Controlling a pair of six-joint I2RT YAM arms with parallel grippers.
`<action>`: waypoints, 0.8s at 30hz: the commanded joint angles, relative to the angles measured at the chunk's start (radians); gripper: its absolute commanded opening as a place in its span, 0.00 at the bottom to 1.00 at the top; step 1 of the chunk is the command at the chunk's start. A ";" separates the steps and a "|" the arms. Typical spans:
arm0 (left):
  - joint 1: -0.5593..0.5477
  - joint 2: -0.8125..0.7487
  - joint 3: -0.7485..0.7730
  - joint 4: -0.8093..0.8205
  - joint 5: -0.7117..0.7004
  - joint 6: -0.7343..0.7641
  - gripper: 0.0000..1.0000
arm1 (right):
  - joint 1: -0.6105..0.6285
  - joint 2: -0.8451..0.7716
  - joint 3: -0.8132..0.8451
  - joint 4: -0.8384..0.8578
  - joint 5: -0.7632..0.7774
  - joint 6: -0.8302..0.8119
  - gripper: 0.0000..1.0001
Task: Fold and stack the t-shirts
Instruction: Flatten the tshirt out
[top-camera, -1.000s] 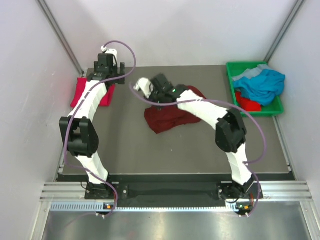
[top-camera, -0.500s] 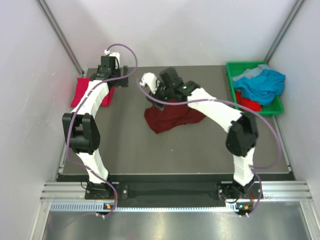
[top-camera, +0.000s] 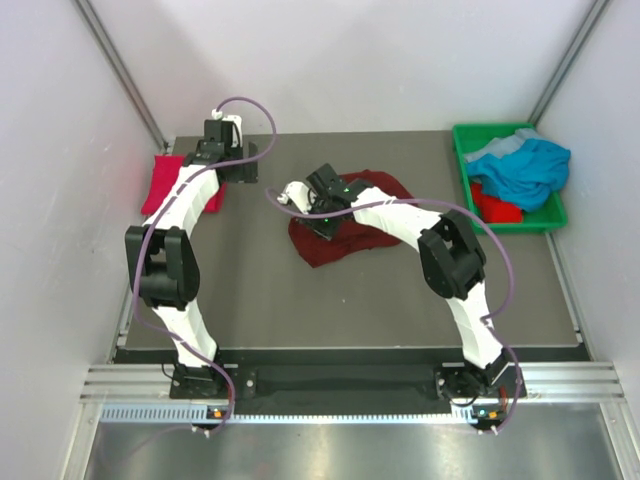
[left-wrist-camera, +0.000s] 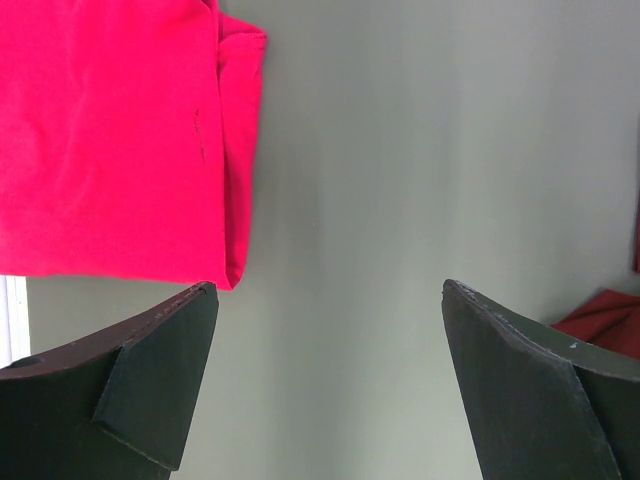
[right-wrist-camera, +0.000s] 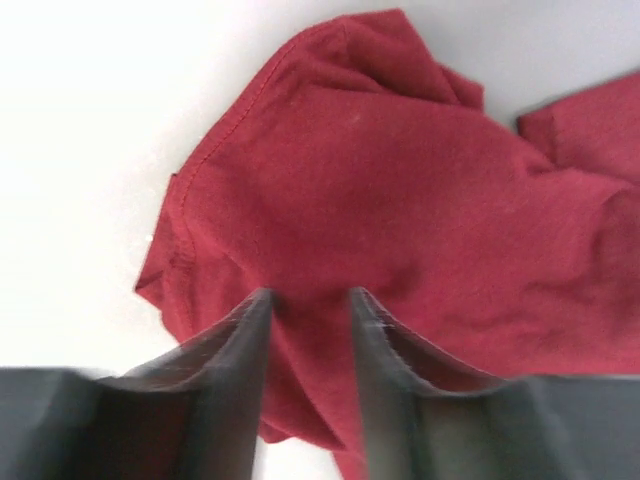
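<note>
Maroon t-shirt (top-camera: 335, 245) bunched mid-table, right gripper (right-wrist-camera: 308, 300) down on it.
I see it dark red, wrinkled and unfolded, with a stitched hem curling at one edge. The right fingers (right-wrist-camera: 245, 340) sit a narrow gap apart with cloth showing between them; I can't tell if they pinch it. Left gripper (left-wrist-camera: 330, 300) hangs over bare gray table (left-wrist-camera: 400, 150), jaws wide apart, holding nothing. Crimson t-shirt (left-wrist-camera: 110, 140) just beside it lies flat, folded and smooth at the far-left table edge. Teal-blue t-shirt (top-camera: 525, 170) sits heaped in the green bin (top-camera: 462, 150) at far right, with red cloth (top-camera: 495, 208) under it.
</note>
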 joint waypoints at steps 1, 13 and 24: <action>0.000 -0.058 0.009 0.028 0.009 -0.009 0.98 | 0.008 -0.001 0.051 0.015 0.008 -0.004 0.25; 0.000 -0.044 0.020 0.040 -0.023 -0.012 0.98 | -0.018 -0.088 0.235 -0.023 0.036 -0.004 0.00; 0.000 -0.024 0.060 0.049 -0.086 -0.026 0.97 | -0.018 -0.199 0.572 0.012 0.020 -0.062 0.00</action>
